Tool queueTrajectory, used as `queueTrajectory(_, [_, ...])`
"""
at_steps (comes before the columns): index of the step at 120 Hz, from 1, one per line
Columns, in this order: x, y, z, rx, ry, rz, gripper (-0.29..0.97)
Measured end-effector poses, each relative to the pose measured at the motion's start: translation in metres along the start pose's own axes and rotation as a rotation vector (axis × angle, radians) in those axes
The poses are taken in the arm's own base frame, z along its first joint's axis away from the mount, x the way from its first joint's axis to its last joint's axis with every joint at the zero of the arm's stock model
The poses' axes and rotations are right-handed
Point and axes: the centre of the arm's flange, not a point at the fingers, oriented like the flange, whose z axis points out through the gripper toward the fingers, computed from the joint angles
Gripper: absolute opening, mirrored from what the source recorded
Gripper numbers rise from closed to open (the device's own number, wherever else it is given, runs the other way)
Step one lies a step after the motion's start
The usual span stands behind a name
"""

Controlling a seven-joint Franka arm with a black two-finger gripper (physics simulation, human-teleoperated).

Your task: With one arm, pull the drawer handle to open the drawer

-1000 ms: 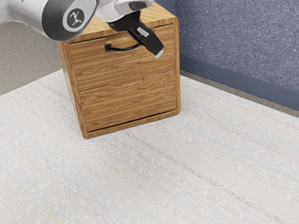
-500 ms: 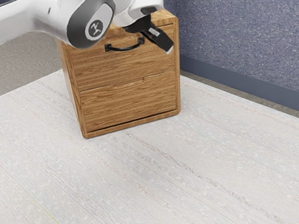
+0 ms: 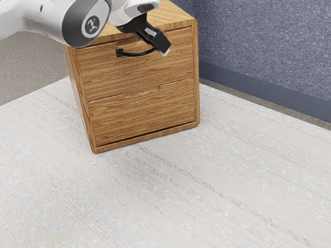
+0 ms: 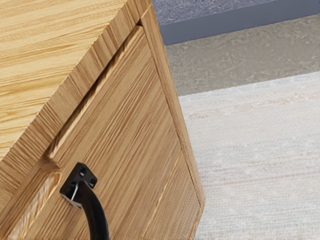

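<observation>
Black and curved, the drawer handle (image 3: 135,52) (image 4: 88,202) sat high on the upper drawer front (image 3: 148,74) (image 4: 125,150), which lay flush with the face of the wooden cabinet (image 3: 147,118). In the wrist view one bolted end of the handle stood close beneath the hand. The cabinet stood at the far edge of the pale table (image 3: 204,198), turned at an angle to it. The black gripper (image 3: 163,47) hung just over the handle's end toward the exterior view's right; whether it touched the handle, and whether its jaws were spread or pressed together, could not be told. The white arm (image 3: 82,12) came in from the exterior view's upper left. Behind stood a blue-grey wall (image 3: 278,35) with a darker baseboard (image 3: 294,99).
</observation>
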Motion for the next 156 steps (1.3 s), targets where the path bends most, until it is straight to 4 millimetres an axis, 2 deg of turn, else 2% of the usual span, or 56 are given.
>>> queueTrajectory(45, [-0.006,0.004,0.026,-0.02,-0.035,0.004,0.65])
queueTrajectory(59, [-0.011,0.005,0.037,-0.024,-0.052,0.006,0.7])
queueTrajectory(80, [-0.018,0.003,0.043,-0.022,-0.071,0.003,0.62])
queueTrajectory(94, [-0.022,0.002,0.04,-0.018,-0.078,0.004,0.59])
queueTrajectory(101, [-0.026,0.003,0.039,-0.01,-0.088,0.007,0.48])
queueTrajectory(102, [-0.027,0.003,0.039,-0.01,-0.089,0.007,0.42])
queueTrajectory(108, [-0.029,0.005,0.037,-0.012,-0.092,0.005,0.43])
queueTrajectory(116, [-0.031,0.01,0.032,-0.015,-0.093,0.005,0.37])
queueTrajectory(121, [-0.032,0.012,0.027,-0.022,-0.089,-0.003,0.28])
queueTrajectory(129, [-0.032,0.011,0.014,-0.021,-0.078,-0.013,0.03])
queueTrajectory(134, [-0.029,0.018,0.006,-0.024,-0.068,-0.007,0.12])
queueTrajectory(137, [-0.029,0.018,0.003,-0.022,-0.066,-0.007,0.14])
queueTrajectory(140, [-0.03,0.019,0.0,-0.022,-0.065,-0.005,0.1])
queueTrajectory(147, [-0.031,0.021,-0.003,-0.024,-0.065,0.0,0.19])
queueTrajectory(156, [-0.035,0.013,-0.003,-0.007,-0.072,-0.003,0.13])
